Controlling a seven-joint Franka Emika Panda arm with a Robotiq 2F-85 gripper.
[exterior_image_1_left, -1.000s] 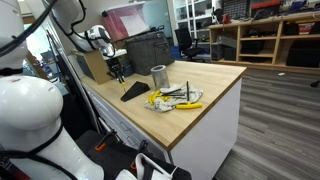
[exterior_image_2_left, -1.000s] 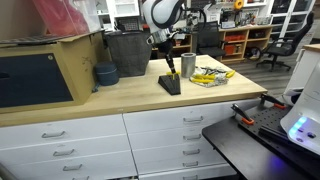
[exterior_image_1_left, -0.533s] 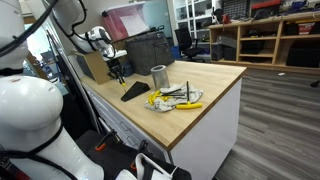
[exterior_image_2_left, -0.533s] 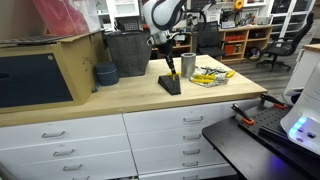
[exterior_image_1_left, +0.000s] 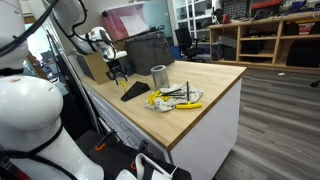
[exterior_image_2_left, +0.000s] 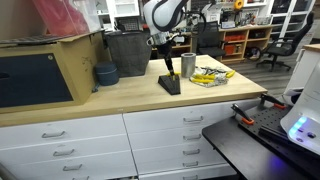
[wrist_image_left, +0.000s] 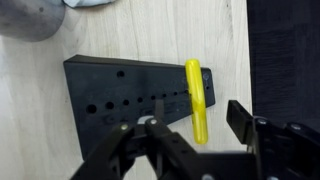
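**Gripper.** The black two-finger Robotiq gripper is spread. In the wrist view its fingers stand on either side of a yellow rod-shaped plastic tool handle, with a visible gap on each side. No finger touches the handle. In both exterior views the gripper hangs pointing downward directly above the block.

**Handle and block.**
- The yellow handle is at a black wedge-shaped block with rows of small round holes.
- The handle sits near one end of the block's perforated face.
- The handle is seated in a hole rather than lying on the face.
- In the exterior views the handle is small but visible.
- The block rests on the light wooden benchtop, near its front edge.

**Surroundings.**
- A plain metal cylindrical can stands upright just beyond the block.
- A loose pile of yellow-and-black hand tools lies beside the can, apart from the block.
- A black mesh bin stands behind the gripper at the back of the bench.
- A dark blue round container sits beside the bin in an exterior view.
- A white drawer cabinet carries the benchtop.
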